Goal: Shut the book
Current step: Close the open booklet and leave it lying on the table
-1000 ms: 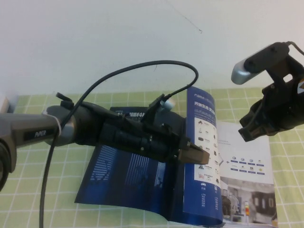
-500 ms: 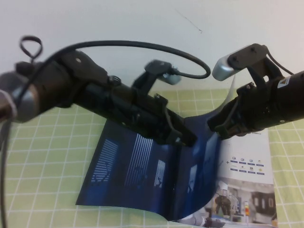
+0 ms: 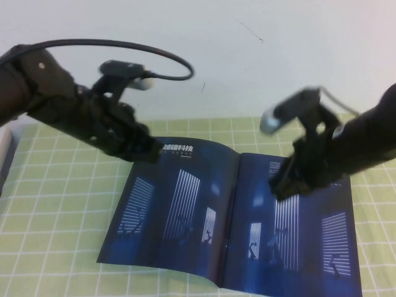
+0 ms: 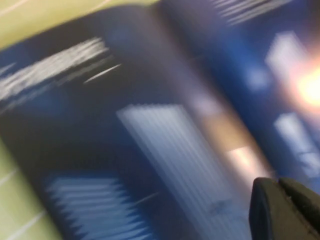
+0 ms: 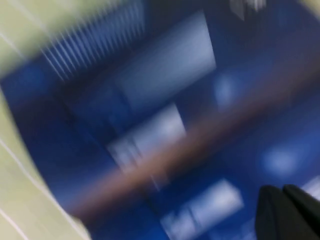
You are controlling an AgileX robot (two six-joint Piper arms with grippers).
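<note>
**High view: book open and flat, both grippers pinched together above it**

We find the book lying open on the green checked mat. Both dark blue pages face up and the spine fold runs down the middle of the spread.

The left gripper is at the far edge of the left page, beside the white title print. In the left wrist view, the left gripper shows its two dark tips pressed together with nothing between them, and the blue page lies beneath. We cannot tell whether the tips touch the paper.

The right gripper is over the right page, toward its inner, far part and close to the fold. In the right wrist view, the right gripper also shows its tips together and empty above the blue print. Contact with the page cannot be confirmed here either.

On edges and room, the left page's outer edge lies on the mat, with open mat beyond it on the robot's left. A strip of mat separates the book's far edge from the white wall. The book's near edge and right edge run close to the borders of the high view. The left arm's black cable arcs above the arm, well clear of the book. The two grippers are well apart, one over each page.
</note>
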